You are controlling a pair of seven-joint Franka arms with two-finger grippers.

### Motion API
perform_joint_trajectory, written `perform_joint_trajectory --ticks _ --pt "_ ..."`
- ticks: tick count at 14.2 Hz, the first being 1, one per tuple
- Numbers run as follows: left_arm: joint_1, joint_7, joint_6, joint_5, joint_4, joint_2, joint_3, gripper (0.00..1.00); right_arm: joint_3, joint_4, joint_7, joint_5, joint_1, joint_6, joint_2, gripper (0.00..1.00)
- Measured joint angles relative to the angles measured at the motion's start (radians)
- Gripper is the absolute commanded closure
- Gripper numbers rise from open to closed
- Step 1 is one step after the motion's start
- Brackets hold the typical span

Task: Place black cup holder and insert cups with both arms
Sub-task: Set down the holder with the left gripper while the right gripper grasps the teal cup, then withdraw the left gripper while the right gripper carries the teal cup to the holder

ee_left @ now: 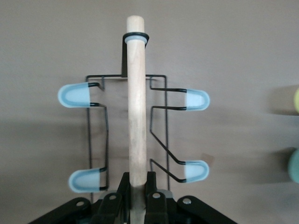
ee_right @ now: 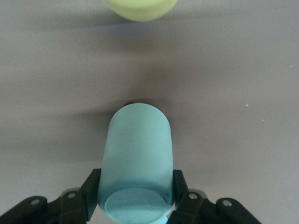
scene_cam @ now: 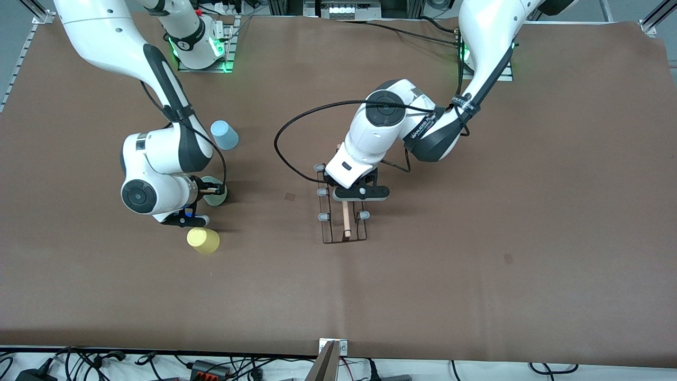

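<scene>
Light, smooth mint green cup [ee_right: 136, 158] pinched across its walls by right pincer [ee_right: 135, 198]; stiff black cup holder [ee_left: 135, 135] clamped by its wooden rod handle [ee_left: 136, 93] in left pincer [ee_left: 137, 193].

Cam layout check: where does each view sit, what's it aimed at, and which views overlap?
Front: high across the table, facing both arms; sees rack, three cups.
Left wrist: on the left arm, looks along the left gripper, shut on the rack's wooden handle.
Right wrist: on the right arm, looks past the right gripper, shut on the mint cup.
Shared: the yellow cup appears in front and right wrist views.
</scene>
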State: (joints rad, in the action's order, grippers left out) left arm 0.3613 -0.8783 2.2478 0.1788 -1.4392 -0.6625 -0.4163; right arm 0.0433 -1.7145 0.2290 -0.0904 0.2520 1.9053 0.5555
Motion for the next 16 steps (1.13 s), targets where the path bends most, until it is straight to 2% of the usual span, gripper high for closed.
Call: perform_joint_trajectory --ticks 2,4,5,7,10,12,16 --pt "0.000 0.000 0.002 0.033 0.002 -0.015 0.002 0.66 0.000 0.059 0.000 0.000 0.000 -0.066 -0.019 0.76" --pt "0.000 -0.002 0.004 0.040 0.023 -0.015 0.004 0.62 0.000 0.146 0.000 0.000 0.000 -0.153 -0.034 0.76" --pt "-0.002 -0.004 -0.003 0.040 0.053 -0.014 0.005 0.49 -0.001 0.186 0.000 -0.001 0.000 -0.183 -0.039 0.76" --pt "-0.017 -0.009 -0.073 0.032 0.122 -0.009 0.006 0.00 -0.004 0.235 0.000 -0.004 0.002 -0.211 -0.044 0.76" --pt "-0.062 -0.007 -0.130 0.031 0.169 0.017 0.008 0.00 -0.034 0.244 0.001 -0.007 0.011 -0.214 -0.043 0.76" --pt "-0.098 -0.007 -0.198 0.031 0.183 0.060 0.010 0.00 -0.088 0.254 0.040 -0.009 0.023 -0.214 -0.045 0.76" --pt "-0.288 0.002 -0.390 0.031 0.192 0.200 0.010 0.00 -0.192 0.301 0.162 -0.009 0.044 -0.214 -0.057 0.76"
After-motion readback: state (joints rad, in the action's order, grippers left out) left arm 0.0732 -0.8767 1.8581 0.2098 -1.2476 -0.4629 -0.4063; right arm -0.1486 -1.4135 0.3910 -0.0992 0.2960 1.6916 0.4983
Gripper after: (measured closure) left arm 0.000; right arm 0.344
